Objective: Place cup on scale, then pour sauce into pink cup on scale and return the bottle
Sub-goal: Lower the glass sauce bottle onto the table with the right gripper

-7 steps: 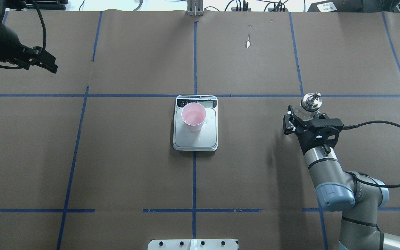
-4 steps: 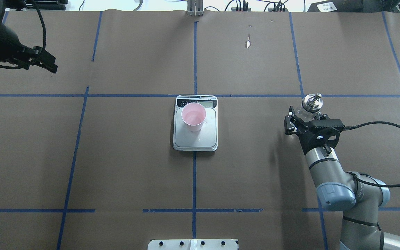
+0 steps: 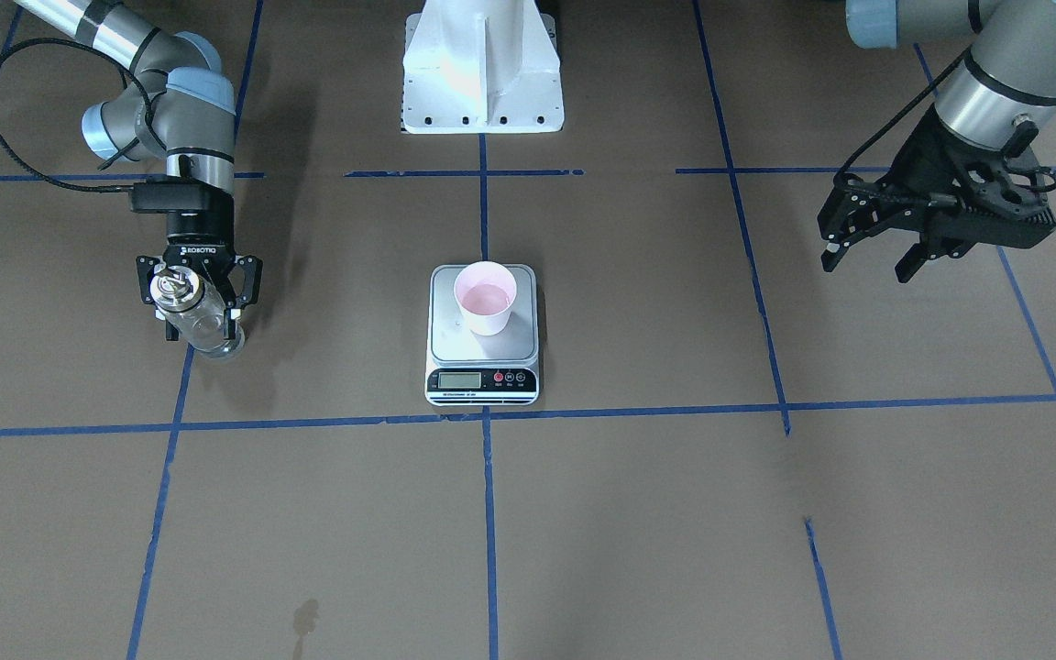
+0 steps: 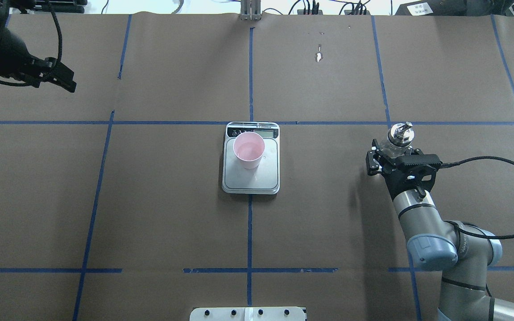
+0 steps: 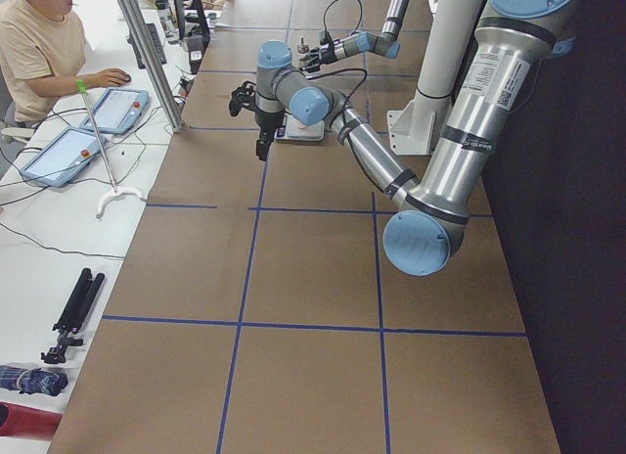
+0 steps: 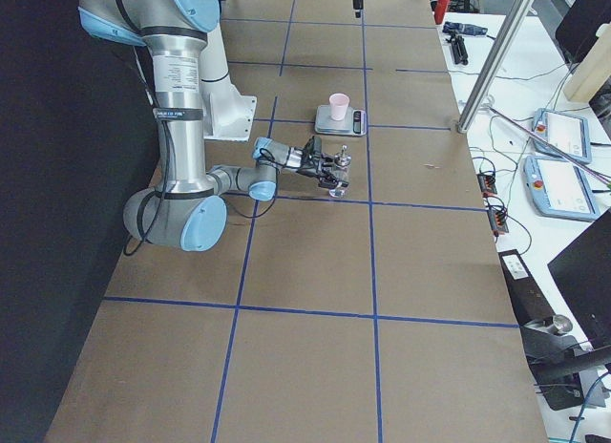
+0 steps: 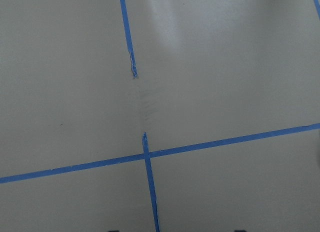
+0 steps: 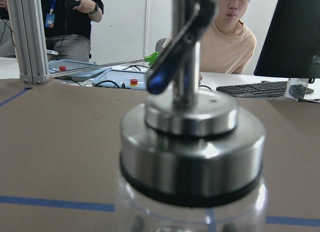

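The pink cup (image 4: 249, 149) stands upright on the back half of the scale (image 4: 266, 178), at the table's middle; a liquid level shows inside the cup (image 3: 486, 298). My right gripper (image 4: 393, 146) is shut on the clear glass bottle (image 4: 400, 133) with its metal spout top, held upright low over the table, far to the right of the scale (image 3: 482, 379). The bottle's collar fills the right wrist view (image 8: 192, 142). My left gripper (image 3: 865, 268) is open and empty, raised over the table's far left part.
Blue tape lines (image 4: 250, 71) divide the brown paper-covered table into squares. The robot's white base (image 3: 482, 82) is at the near edge. Operators and desks with tablets (image 5: 117, 107) are beyond the far edge.
My right gripper has lowered slightly with the bottle in it. The left gripper has shifted very little. Cup and scale have not moved.
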Action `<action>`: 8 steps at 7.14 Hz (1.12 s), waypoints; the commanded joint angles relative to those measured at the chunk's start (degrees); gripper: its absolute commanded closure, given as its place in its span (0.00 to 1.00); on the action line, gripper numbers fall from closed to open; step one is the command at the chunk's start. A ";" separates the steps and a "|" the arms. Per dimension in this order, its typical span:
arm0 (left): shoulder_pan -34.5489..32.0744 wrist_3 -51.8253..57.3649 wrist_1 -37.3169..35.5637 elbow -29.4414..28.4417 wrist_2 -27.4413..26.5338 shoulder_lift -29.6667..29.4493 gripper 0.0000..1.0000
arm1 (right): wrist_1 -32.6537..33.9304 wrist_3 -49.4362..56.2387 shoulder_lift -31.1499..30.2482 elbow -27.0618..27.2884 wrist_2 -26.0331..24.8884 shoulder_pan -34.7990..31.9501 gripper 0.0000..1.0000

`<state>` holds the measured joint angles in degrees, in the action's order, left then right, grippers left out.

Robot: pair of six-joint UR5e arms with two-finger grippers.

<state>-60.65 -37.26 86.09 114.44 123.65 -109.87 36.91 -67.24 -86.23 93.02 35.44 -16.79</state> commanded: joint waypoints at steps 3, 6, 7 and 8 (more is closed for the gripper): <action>0.00 0.00 -0.13 0.00 -0.07 -0.17 0.18 | -0.09 -4.62 0.01 -0.21 0.16 0.09 0.02; 0.00 0.00 -0.22 0.00 -0.07 -0.17 0.18 | -0.26 -6.50 0.01 -1.35 -0.02 0.17 0.00; 0.00 0.00 -0.22 0.00 -0.07 -0.17 0.18 | -0.26 -6.50 -0.16 -1.00 -0.37 0.09 0.00; 0.00 0.00 -0.22 0.00 0.02 -0.17 0.18 | -0.26 -6.50 -0.16 -0.74 -1.07 0.17 0.00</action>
<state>-60.64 -37.27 85.88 114.43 123.59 -110.04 36.66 -73.71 -86.33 91.99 35.02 -16.65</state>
